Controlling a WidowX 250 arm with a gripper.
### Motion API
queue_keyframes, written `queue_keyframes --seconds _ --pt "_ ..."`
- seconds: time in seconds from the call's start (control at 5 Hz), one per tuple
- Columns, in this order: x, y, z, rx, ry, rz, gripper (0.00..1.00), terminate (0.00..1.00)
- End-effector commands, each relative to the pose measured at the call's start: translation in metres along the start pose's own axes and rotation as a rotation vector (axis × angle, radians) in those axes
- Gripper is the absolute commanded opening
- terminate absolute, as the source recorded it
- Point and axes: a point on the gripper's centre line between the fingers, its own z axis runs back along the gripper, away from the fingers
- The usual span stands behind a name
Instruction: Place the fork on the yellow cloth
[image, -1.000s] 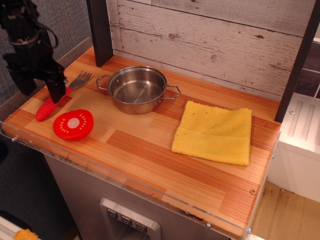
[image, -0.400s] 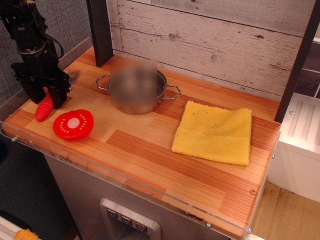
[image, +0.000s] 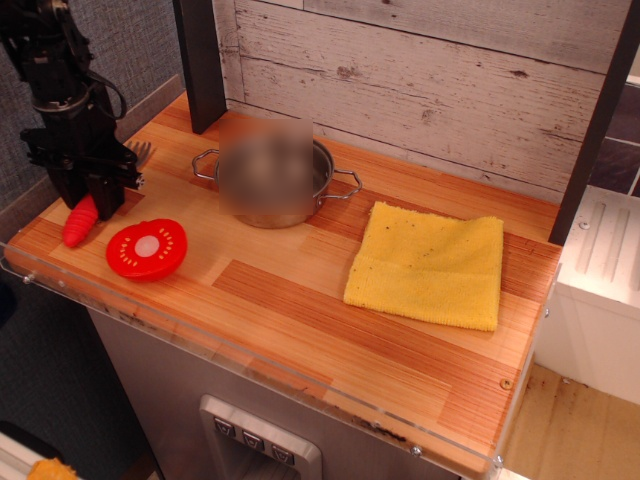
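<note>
The fork (image: 80, 222) lies at the far left of the wooden counter. Its red ribbed handle sticks out below my gripper and its grey tines (image: 143, 152) show just behind it. My gripper (image: 92, 200) is down over the middle of the fork, its black fingers closed around the handle. The fork looks to be resting on or just above the counter. The yellow cloth (image: 428, 262) lies flat on the right side of the counter, far from the gripper, with nothing on it.
A steel pot (image: 272, 180), blurred in this view, stands between the fork and the cloth. A round red tomato-slice disc (image: 147, 248) lies in front of the gripper. A dark post (image: 200, 60) stands at the back left. A plank wall runs behind.
The gripper came down over the fork's handle and its fingers drew in around it. The handle end shifted slightly left and toward the front. The cloth and disc did not move.
</note>
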Motion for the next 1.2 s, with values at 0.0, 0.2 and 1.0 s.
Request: queue_keyframes --seconds 0.0,0.2,1.0 --pt "-0.008 -0.016 0.115 -0.003 -0.167 -0.092 0.00 0.00" --pt "-0.013 -0.058 0.154 -0.067 -0.166 -0.121 0.00 0.00" --pt "-0.020 -0.253 0.109 -0.103 -0.125 -0.169 0.00 0.00"
